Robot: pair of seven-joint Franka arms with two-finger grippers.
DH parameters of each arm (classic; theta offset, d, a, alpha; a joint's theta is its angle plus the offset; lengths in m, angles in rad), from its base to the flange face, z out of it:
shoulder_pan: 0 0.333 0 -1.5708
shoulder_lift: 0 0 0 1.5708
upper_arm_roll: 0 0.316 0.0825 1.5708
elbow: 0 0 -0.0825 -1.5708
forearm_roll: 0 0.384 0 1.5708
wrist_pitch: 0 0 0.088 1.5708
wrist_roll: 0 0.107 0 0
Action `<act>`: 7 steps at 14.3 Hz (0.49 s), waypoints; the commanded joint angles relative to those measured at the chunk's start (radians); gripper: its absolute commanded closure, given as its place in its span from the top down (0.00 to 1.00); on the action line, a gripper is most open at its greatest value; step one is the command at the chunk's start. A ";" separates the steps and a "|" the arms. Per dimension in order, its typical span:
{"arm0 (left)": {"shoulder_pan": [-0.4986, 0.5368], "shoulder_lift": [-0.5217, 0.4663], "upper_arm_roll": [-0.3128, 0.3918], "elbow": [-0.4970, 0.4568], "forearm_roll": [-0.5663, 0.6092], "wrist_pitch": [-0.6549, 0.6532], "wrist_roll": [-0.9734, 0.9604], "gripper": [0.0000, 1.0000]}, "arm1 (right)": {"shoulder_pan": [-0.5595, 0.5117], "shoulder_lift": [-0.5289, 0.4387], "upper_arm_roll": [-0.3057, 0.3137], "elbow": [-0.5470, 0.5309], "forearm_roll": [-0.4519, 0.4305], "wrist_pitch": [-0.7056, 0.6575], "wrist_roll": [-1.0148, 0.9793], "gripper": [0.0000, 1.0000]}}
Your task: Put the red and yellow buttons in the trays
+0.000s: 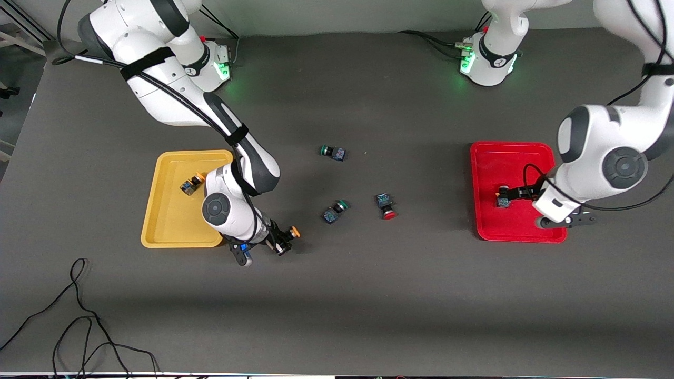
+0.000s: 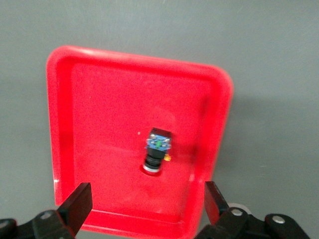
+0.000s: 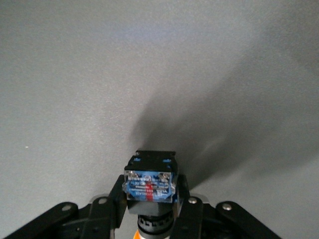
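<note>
Fingers of the right gripper (image 3: 152, 211) pinch a yellow button (image 1: 293, 231) just off the yellow tray (image 1: 163, 221), where another yellow one (image 1: 191, 185) already lies. Left gripper (image 2: 147, 206) hangs spread wide over the red tray (image 2: 65, 99), a red button (image 2: 157, 152) lying loose in it. One more red button (image 1: 387, 207) waits mid-table between the trays. The hold looks shallow (mostly on the body's sides), so a quick swing could twist the button out short of the rim.
</note>
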 commanded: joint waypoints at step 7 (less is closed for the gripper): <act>-0.418 0.168 -0.019 0.213 0.008 0.107 -0.719 1.00 | -0.043 -0.333 -0.217 -0.190 -0.001 -0.329 -0.400 0.00</act>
